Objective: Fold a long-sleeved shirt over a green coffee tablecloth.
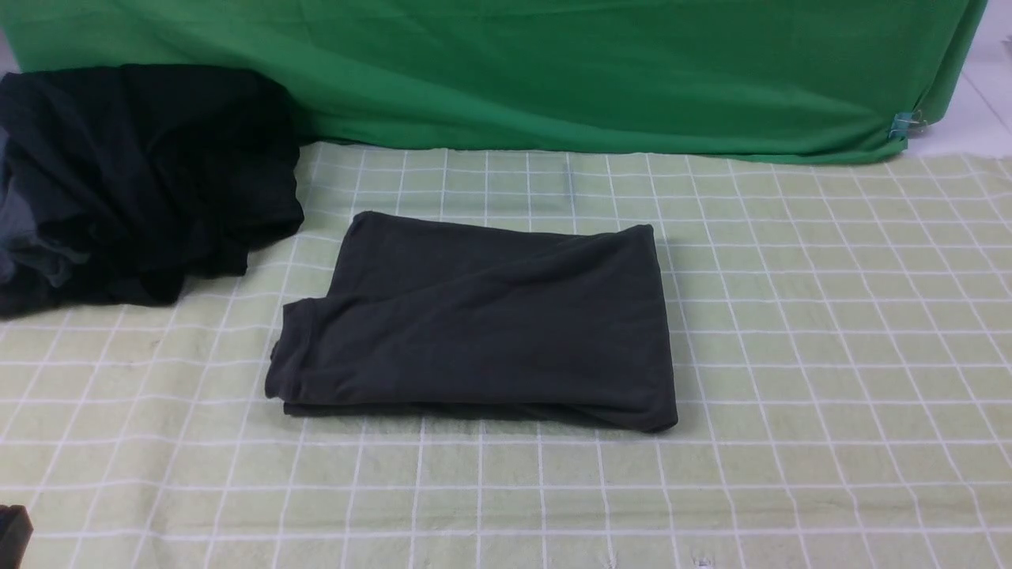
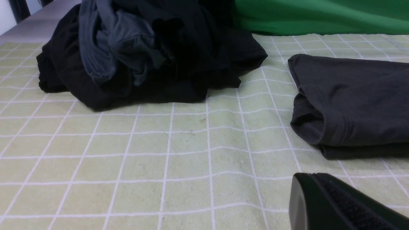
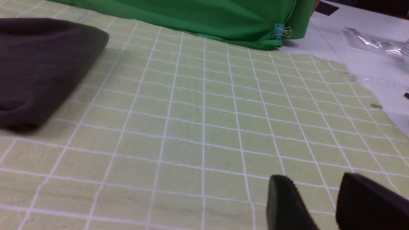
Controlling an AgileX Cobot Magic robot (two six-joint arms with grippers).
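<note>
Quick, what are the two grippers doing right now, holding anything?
Left gripper: closed, holding nothing.
Right gripper: open with a gap between its fingers, holding nothing.

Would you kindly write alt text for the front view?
A charcoal-grey long-sleeved shirt lies folded into a neat rectangle on a pale green gridded tablecloth. A heap of black garments sits at the far left, with an emerald-green cloth behind.

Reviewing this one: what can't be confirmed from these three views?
- Long-sleeved shirt: folded, so sleeves, neck and any chest print are hidden in all views; both wrist views cut it off at the frame edge.
- Dark garment pile: cropped by the front view's left edge; the exact number of pieces is unclear.
- Left end effector: only one corner shows, bottom edge.
</note>
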